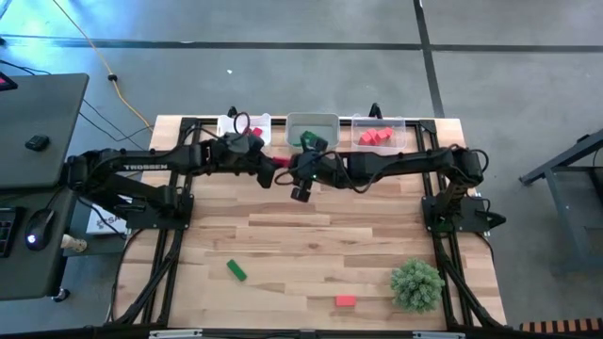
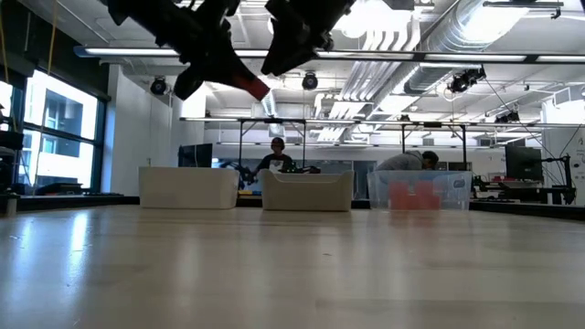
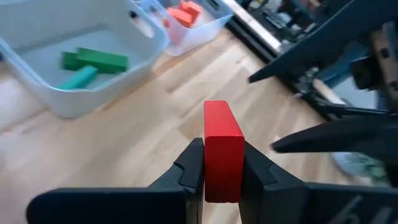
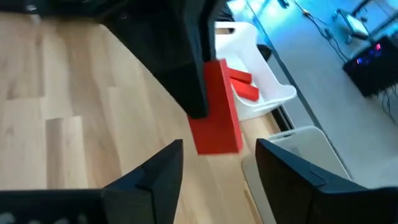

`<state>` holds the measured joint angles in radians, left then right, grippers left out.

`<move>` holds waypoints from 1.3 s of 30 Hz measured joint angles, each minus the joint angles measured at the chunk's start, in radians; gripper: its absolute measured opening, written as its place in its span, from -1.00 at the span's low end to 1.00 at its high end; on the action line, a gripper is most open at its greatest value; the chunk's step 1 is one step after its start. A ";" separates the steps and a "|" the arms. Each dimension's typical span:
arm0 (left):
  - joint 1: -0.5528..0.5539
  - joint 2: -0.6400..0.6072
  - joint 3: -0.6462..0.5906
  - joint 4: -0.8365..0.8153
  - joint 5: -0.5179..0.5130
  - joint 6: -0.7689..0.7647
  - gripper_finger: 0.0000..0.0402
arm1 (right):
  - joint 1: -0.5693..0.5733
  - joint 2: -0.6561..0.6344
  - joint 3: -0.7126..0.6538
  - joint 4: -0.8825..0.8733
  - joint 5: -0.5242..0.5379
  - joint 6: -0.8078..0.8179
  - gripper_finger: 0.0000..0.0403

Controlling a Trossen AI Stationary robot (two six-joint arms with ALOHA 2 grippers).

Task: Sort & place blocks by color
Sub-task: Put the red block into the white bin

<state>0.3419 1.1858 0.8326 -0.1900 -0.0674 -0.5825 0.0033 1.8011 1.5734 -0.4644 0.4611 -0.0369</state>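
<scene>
The left gripper pinches a red block in the air near the table's twelve o'clock edge, the right gripper spread just beside it. Open wood lies toward six, holding a green block, another red block and a plant. Three bins at twelve hold red, green and coral blocks.

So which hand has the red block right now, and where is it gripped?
The left hand is shut on the red block, clamped by one end across its flat sides. The right hand is open beside it, holding nothing.
</scene>
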 joint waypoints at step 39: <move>0.558 0.162 0.000 -0.177 -0.090 0.324 -0.83 | -0.339 0.000 0.000 -0.001 -0.107 -0.076 -0.04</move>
<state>0.9001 1.3483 0.8324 -0.3669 -0.1571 -0.2586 -0.3356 1.8012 1.5734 -0.4656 0.3538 -0.1127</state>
